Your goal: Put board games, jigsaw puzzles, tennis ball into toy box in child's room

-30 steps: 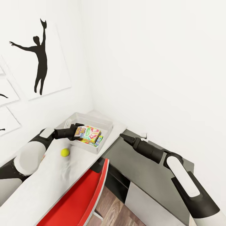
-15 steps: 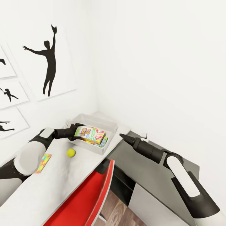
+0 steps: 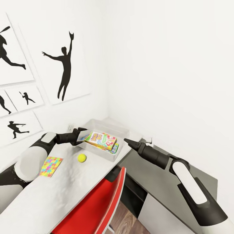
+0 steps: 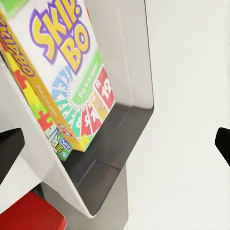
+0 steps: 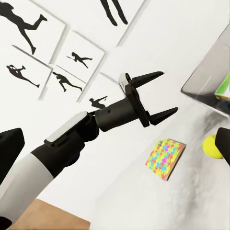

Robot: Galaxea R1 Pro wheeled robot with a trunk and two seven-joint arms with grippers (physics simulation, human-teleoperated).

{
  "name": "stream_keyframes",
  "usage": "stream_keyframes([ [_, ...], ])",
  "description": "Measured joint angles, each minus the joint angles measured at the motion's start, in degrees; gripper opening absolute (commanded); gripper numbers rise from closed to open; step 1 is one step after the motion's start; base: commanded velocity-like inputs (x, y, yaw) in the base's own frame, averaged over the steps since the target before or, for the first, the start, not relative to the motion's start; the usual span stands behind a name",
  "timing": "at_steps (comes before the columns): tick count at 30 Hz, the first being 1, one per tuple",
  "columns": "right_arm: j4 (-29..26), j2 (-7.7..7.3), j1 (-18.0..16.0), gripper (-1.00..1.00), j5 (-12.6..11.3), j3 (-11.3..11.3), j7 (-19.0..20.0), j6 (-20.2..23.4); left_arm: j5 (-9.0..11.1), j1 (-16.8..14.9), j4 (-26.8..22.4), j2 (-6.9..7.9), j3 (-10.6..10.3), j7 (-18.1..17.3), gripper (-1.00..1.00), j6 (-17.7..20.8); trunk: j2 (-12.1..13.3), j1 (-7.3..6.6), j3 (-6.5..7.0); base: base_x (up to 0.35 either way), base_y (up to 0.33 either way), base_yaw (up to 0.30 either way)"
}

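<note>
Head view: Skip-Bo box (image 3: 101, 140) lying in toy box (image 3: 107, 128) at centre frame, left gripper (image 3: 82, 135) spread wide beside it; tennis ball (image 3: 81, 157) and jigsaw puzzle (image 3: 51, 162) lower left on table (image 3: 48, 191); right gripper (image 3: 125, 141) spread wide open, empty.

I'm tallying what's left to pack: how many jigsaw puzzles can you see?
2. One jigsaw puzzle lies flat on the table, beside the left arm. A second puzzle sits in the toy box under the Skip-Bo box, mostly hidden.
</note>
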Motion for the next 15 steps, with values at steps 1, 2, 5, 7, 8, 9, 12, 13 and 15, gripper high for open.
stream_keyframes([
  [1,0.0,0.0,0.0,1.0,0.0,0.0,0.0,0.0,0.0,0.0,0.0,0.0,0.0,0.0,1.0,0.0,0.0,0.0,0.09,0.0,0.001,0.156],
  [2,0.0,-0.01,0.0,1.0,0.0,0.0,0.0,0.0,0.0,0.0,0.0,0.0,0.0,0.0,1.0,0.0,0.0,0.0,0.18,0.0,0.001,0.156],
  [5,0.0,-0.02,0.0,1.0,0.0,0.0,0.0,0.0,0.0,0.0,0.0,0.0,0.0,0.0,1.0,0.0,0.0,0.0,0.44,0.0,0.001,0.156],
  [7,0.0,-0.03,0.0,1.0,0.0,0.0,0.0,0.0,0.0,0.0,0.0,0.0,0.0,0.0,1.0,0.0,0.0,0.0,0.62,-0.004,0.0,0.156],
  [8,0.0,-0.02,0.0,1.0,0.0,0.0,0.0,0.0,0.0,0.0,0.0,0.0,-0.1,0.0,1.0,-0.1,0.0,0.0,0.71,-0.022,0.0,0.156],
  [9,0.0,-0.01,0.0,1.0,0.0,0.0,0.0,0.0,0.0,0.0,0.0,0.0,-0.1,0.0,1.0,-0.1,0.0,0.0,0.8,-0.058,0.0,0.156],
  [12,0.0,-0.03,0.0,1.0,0.0,0.0,0.0,0.0,0.0,0.0,0.0,0.0,-0.1,0.0,1.0,-0.1,0.0,0.01,1.06,-0.087,0.006,0.156],
  [13,0.0,-0.04,0.0,1.0,0.0,0.0,0.0,0.0,0.0,0.0,0.0,0.0,-0.1,0.0,1.0,-0.1,0.0,0.01,1.15,-0.129,0.038,0.156],
  [15,0.0,-0.02,0.0,1.0,0.0,0.0,0.0,0.0,0.0,0.0,0.0,0.0,-0.1,0.0,1.0,-0.1,0.0,0.02,1.33,-0.146,0.051,0.156],
])
